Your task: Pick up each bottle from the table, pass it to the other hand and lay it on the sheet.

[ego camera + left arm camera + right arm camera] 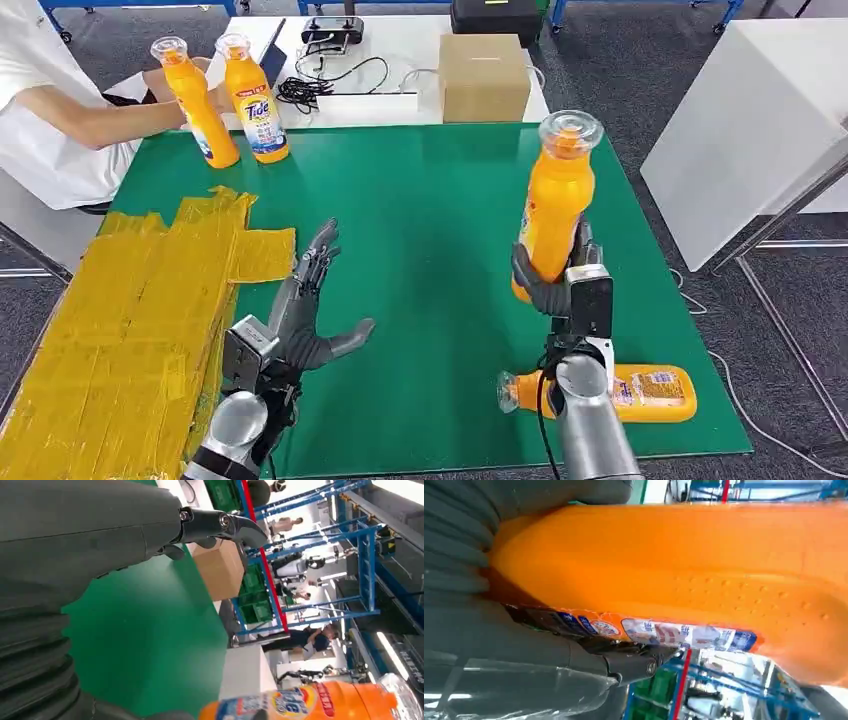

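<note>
Right now one orange bottle (553, 205) is up in the air over the green bench (430, 210), standing almost straight, cap on top. The right hand (560, 285) holds it low down, with its fingers (574, 655) wrapped tight around it. The left hand (310, 310) is off to the side, near the yellow sheet (120, 320). Its fingers (318, 255) are spread wide and hold nothing. Another bottle (640, 392) lies flat on the bench, close to the near edge, partly behind the right arm. Two more bottles (228, 100) stand at the far corner, and a person's hand (160, 85) is behind them. A brown box (484, 76) sits on the white table past the bench.
</note>
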Available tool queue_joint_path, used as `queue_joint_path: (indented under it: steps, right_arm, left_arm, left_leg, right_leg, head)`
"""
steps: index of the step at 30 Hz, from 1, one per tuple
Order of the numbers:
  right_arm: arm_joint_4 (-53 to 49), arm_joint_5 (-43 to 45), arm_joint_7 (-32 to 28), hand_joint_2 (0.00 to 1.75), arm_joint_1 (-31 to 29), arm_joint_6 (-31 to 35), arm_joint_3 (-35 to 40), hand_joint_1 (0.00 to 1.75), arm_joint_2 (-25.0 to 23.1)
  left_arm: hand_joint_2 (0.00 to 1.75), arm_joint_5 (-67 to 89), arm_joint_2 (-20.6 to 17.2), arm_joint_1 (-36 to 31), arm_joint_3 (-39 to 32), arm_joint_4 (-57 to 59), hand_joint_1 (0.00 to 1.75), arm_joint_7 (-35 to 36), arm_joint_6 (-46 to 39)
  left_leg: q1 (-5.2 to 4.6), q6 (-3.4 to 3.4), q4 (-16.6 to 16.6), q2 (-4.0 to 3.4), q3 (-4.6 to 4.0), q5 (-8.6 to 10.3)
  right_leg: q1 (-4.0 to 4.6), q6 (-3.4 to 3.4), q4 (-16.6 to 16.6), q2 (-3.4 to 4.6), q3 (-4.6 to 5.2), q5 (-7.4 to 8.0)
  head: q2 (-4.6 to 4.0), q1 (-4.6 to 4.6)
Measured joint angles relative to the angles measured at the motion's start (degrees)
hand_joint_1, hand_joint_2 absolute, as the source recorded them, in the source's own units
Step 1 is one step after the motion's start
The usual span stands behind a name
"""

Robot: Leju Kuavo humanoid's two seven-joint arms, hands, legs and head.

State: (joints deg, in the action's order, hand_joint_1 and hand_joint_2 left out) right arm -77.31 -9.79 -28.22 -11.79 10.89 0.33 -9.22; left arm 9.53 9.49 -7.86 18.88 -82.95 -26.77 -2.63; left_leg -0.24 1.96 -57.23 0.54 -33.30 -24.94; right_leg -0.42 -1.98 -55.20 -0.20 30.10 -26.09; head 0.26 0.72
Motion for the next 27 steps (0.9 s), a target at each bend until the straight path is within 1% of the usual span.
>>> queue_joint_path:
  steps: [4, 8, 13, 15, 22, 25, 27]
  right_arm:
    - [1.80, -0.79, 0.88, 1.75, -0.53, -3.44, 1.05, 1.75, -1.01]
    - [8.29, -4.33, 1.71, 1.75, -2.03, -4.09, 4.64, 1.75, -3.00]
    - [17.47, -12.25, 2.19, 1.75, -4.43, -1.38, 12.33, 1.75, -5.69]
    - [20.08, -13.55, 2.19, 1.75, -4.96, -0.90, 15.12, 1.75, -6.56]
    - [25.14, -16.96, 2.80, 1.75, -7.51, 0.94, 19.93, 1.75, -8.40]
    - [26.10, -18.36, 2.58, 1.75, -7.67, 1.79, 21.18, 1.75, -8.90]
    - [26.52, -20.86, 1.44, 1.75, -6.95, 2.95, 23.55, 1.75, -9.14]
  left_arm:
    - [1.75, -1.79, -0.07, -0.75, 0.00, 0.50, 0.00, 0.37, 1.84]
    - [1.75, -2.27, -0.07, -1.75, 0.28, 0.98, 0.00, 0.92, 2.52]
    - [1.75, -2.80, -0.07, -2.59, 0.81, 1.53, 0.00, 1.27, 2.74]
    - [1.75, -2.84, -0.05, -2.84, 1.07, 1.68, 0.00, 1.29, 2.74]
    - [1.75, -3.32, -0.11, -2.74, 1.09, 2.21, 0.00, 1.53, 2.76]
    - [1.75, -3.59, -0.39, -2.57, 0.83, 2.30, 0.00, 1.64, 2.74]
    - [1.75, -3.78, -0.39, -3.00, 0.46, 2.38, 0.00, 2.10, 2.67]
  left_leg:
    - [0.02, 0.00, 0.02, -0.05, -0.04, 0.00]
    - [0.03, -0.01, 0.02, -0.09, -0.05, 0.00]
    - [0.09, -0.04, 0.02, -0.09, -0.06, 0.02]
    - [0.09, -0.04, 0.02, -0.06, -0.07, 0.02]
    - [0.07, -0.04, 0.01, -0.06, -0.12, 0.02]
    - [0.07, -0.04, 0.01, -0.06, -0.13, 0.02]
    - [0.08, -0.04, 0.01, -0.09, -0.13, 0.02]
  right_leg:
    - [0.02, 0.00, -0.02, 0.02, 0.01, 0.00]
    - [0.02, 0.00, -0.02, 0.12, 0.06, 0.00]
    - [0.05, 0.00, -0.02, 0.12, 0.07, 0.00]
    - [0.05, 0.00, -0.02, 0.11, 0.09, -0.01]
    - [0.03, 0.01, -0.02, 0.11, 0.14, 0.00]
    - [0.03, 0.00, -0.02, 0.11, 0.13, 0.00]
    - [0.04, 0.01, -0.02, 0.12, 0.15, 0.00]
  head:
    - [0.00, 0.02]
    - [0.00, 0.04]
    - [0.00, 0.02]
    - [0.00, 0.04]
    - [0.00, 0.04]
    - [0.00, 0.04]
    - [0.00, 0.09]
